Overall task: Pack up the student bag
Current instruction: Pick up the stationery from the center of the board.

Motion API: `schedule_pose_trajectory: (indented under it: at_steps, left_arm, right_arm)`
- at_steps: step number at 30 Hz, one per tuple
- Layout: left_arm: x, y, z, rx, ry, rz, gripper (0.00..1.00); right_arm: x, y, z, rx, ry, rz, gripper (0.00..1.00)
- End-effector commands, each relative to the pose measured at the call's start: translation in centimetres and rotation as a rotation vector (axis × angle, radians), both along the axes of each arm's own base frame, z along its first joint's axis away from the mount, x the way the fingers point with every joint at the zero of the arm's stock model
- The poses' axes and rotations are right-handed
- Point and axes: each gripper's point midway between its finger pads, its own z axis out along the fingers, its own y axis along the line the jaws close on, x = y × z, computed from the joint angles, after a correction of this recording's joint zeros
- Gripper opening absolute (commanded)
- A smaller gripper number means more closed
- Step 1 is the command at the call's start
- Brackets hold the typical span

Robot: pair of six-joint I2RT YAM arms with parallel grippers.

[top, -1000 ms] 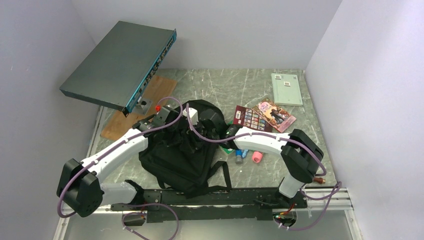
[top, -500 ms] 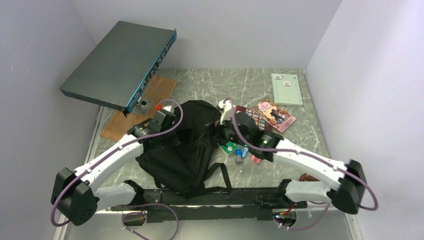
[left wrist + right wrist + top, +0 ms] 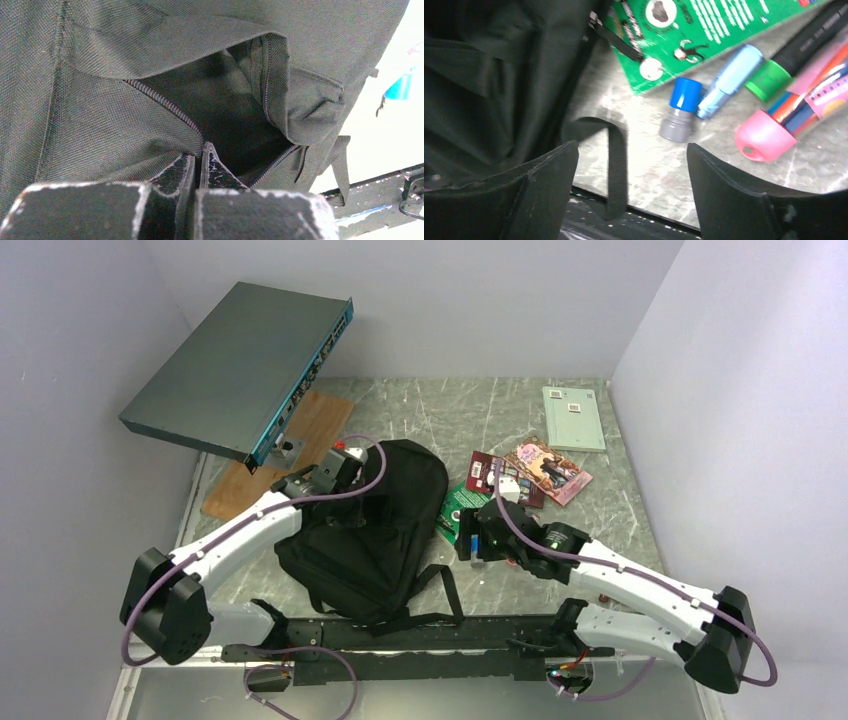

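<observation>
The student bag point(image 3: 365, 530) is a black backpack lying in the middle of the table, straps toward the near edge. My left gripper point(image 3: 338, 472) is at its far left top. In the left wrist view it point(image 3: 200, 159) is shut on the zipper edge of the bag's open pocket point(image 3: 235, 125), whose inside is dark. My right gripper point(image 3: 470, 540) hovers right of the bag, open and empty point(image 3: 631, 155), with a bag strap point(image 3: 616, 165) and bare table between its jaws. Ahead of it lie a green card point(image 3: 704, 30), a blue-capped grey tube point(image 3: 681, 107), a light blue marker point(image 3: 729, 82) and a pink pencil case point(image 3: 774, 132).
A grey network switch point(image 3: 240, 370) leans over a wooden board point(image 3: 300, 435) at the far left. Picture books point(image 3: 530, 472) and a pale green notebook point(image 3: 573, 418) lie at the far right. A black rail point(image 3: 400, 635) runs along the near edge.
My right arm has pulled out of the bag's top and swung right and nearer, and now hangs over the small items. My left gripper has shifted slightly toward the far side on the bag's top edge.
</observation>
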Motion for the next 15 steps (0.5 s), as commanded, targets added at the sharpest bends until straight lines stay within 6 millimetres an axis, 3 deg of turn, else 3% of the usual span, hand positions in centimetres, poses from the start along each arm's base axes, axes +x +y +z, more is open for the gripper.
schedule_pose_trajectory:
  at_steps: [1,5,12,15]
  left_arm:
    - [2.7,-1.8,2.9,-0.014,-0.131,-0.119,0.00]
    - [2.5,-2.4,2.6,-0.048,-0.170,-0.165,0.00]
    - [2.1,-4.1,3.5,-0.054,-0.079,-0.275,0.00]
    - [2.5,-3.4,3.4,0.006,-0.080,-0.302,0.00]
  right_arm:
    - [0.1,-2.4,-2.9,-0.109,0.043,-0.093,0.77]
    - [0.7,-3.2,-4.5,-0.149,0.029,-0.142,0.64]
    - [1.3,-2.6,-5.3,-0.145,0.031,-0.158,0.59]
    - [1.4,-1.9,-6.2,-0.150,0.050,-0.143,0.56]
